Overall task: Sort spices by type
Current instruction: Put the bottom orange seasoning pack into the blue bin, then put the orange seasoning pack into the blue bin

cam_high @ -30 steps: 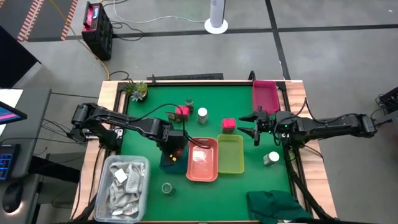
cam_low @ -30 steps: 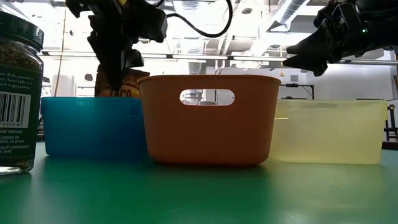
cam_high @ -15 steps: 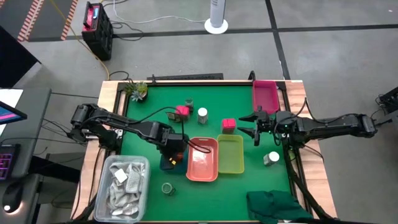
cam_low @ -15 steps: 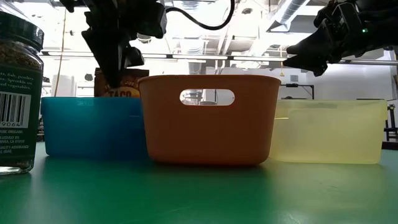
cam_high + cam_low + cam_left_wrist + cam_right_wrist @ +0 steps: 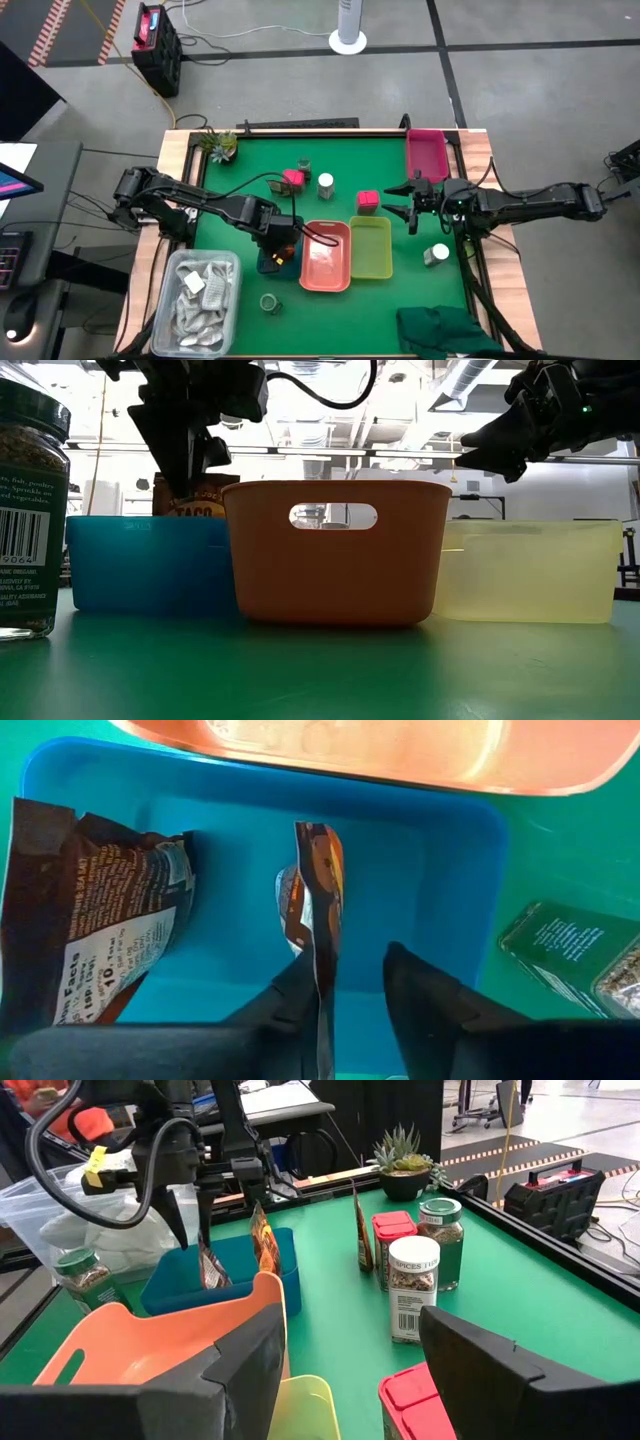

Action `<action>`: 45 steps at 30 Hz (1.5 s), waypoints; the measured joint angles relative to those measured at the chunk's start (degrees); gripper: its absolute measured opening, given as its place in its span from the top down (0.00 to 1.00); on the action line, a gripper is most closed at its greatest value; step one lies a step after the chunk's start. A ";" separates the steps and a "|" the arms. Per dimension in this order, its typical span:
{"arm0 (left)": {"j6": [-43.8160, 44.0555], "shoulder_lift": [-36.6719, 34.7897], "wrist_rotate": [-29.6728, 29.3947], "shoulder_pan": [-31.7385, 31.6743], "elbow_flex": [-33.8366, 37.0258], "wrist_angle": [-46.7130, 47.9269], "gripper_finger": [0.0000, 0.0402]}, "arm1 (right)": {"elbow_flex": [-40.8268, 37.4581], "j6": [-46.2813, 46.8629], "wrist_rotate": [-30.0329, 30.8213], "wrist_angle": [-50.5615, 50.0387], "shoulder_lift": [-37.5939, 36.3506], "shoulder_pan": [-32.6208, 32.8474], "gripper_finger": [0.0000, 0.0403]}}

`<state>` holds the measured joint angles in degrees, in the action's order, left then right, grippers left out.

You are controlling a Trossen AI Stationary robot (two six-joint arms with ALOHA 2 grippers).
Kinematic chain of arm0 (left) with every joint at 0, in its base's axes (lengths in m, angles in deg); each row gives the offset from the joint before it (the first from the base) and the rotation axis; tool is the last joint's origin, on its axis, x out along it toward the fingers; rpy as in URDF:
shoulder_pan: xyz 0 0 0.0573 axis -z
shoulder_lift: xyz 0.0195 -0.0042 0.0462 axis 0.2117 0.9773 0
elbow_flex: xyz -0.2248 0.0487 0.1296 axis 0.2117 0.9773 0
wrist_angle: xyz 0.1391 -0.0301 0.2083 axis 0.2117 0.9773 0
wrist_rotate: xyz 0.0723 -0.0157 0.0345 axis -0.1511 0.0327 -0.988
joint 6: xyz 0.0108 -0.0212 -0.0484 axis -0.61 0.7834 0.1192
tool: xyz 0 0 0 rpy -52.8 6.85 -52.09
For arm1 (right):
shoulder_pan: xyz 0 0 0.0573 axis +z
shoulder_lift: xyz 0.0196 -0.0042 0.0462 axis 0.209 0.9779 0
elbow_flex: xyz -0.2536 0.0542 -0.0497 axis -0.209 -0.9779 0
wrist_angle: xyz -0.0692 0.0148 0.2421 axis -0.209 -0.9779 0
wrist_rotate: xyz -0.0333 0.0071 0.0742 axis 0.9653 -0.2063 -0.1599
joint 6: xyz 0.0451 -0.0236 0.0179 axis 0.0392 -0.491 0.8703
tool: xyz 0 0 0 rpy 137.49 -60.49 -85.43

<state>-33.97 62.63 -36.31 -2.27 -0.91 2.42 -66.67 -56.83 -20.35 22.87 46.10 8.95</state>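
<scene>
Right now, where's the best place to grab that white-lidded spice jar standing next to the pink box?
Probably across the white lid of the white-lidded jar, coming straight down. It stands upright, with the pink box and green-lidded jar crowding one side, so the top is freest.

Both arms (image 5: 200, 200) black, jointed tubes; black cable loops over left arm; green light on right wrist (image 5: 458, 205).
</scene>
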 joint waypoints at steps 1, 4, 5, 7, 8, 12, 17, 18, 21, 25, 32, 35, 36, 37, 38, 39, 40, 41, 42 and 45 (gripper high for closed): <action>0.00 0.00 0.00 0.00 0.00 0.00 0.75 | 0.00 0.00 0.01 0.00 -0.01 0.00 0.35; -0.01 0.00 0.02 0.00 -0.10 0.12 0.74 | 0.00 0.00 0.01 0.00 0.00 0.00 0.35; -0.02 0.00 0.02 0.00 -0.35 0.33 0.73 | 0.00 0.00 0.00 0.00 0.00 0.00 0.35; -0.10 0.00 0.02 0.00 -1.20 0.49 0.73 | 0.00 -0.02 0.01 0.00 -0.01 -0.01 0.35; -0.11 0.00 0.02 0.00 -1.74 0.48 0.73 | 0.00 -0.01 0.01 0.00 0.00 0.00 0.35; -0.46 0.00 -0.52 0.00 -3.84 2.07 0.72 | 0.00 -0.02 0.02 0.00 0.00 0.00 0.35; -0.47 0.00 -1.94 0.00 -6.01 4.40 0.72 | 0.00 -0.02 0.01 0.00 0.00 -0.01 0.35; -0.58 0.00 -2.21 0.00 -6.39 4.73 0.72 | 0.00 -0.02 0.01 0.00 -0.01 0.00 0.35; -0.92 0.00 -3.36 0.00 -7.50 5.84 0.72 | 0.00 -0.02 0.00 0.00 0.00 0.00 0.35; -1.80 0.00 -4.30 0.00 -8.60 6.54 0.72 | 0.00 -0.04 0.02 0.00 -0.01 -0.01 0.35; -3.95 -0.02 -9.12 -0.01 -11.56 10.66 0.72 | 0.00 -0.18 0.01 0.00 -0.01 -0.02 0.35; -4.61 -0.02 -14.05 -0.65 -14.02 13.96 0.72 | 0.00 -0.22 0.02 0.00 -0.01 -0.01 0.35; -4.87 -0.02 -14.29 -1.19 -14.70 14.44 0.72 | 0.00 -0.22 0.00 0.01 0.00 -0.02 0.35; -5.38 -0.02 -14.17 -1.91 -15.29 14.50 0.72 | 0.00 -0.22 0.00 0.00 0.00 0.00 0.35; -5.99 -0.06 -13.96 -2.67 -15.59 14.42 0.73 | 0.00 -0.22 0.01 0.01 0.00 0.00 0.35; -6.67 -0.07 -13.80 -3.50 -15.63 14.41 0.73 | 0.00 -0.21 0.00 0.02 0.00 -0.01 0.35; -7.49 -0.07 -13.75 -4.50 -15.63 14.69 0.73 | 0.00 -0.20 0.02 0.02 0.00 -0.02 0.35; -8.34 -0.04 -13.70 -5.52 -15.61 14.94 0.73 | 0.00 -0.20 0.02 0.02 0.00 0.00 0.35; -9.21 -0.04 -13.72 -6.68 -15.61 15.04 0.73 | 0.00 -0.20 0.00 0.00 0.00 0.00 0.35; -12.13 -0.04 -13.73 -10.46 -15.61 14.57 0.73 | 0.00 -0.17 0.02 0.00 -0.01 -0.01 0.35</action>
<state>-46.10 62.59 -50.03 -12.72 -16.52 16.99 -66.67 -57.00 -20.33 22.87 46.09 8.94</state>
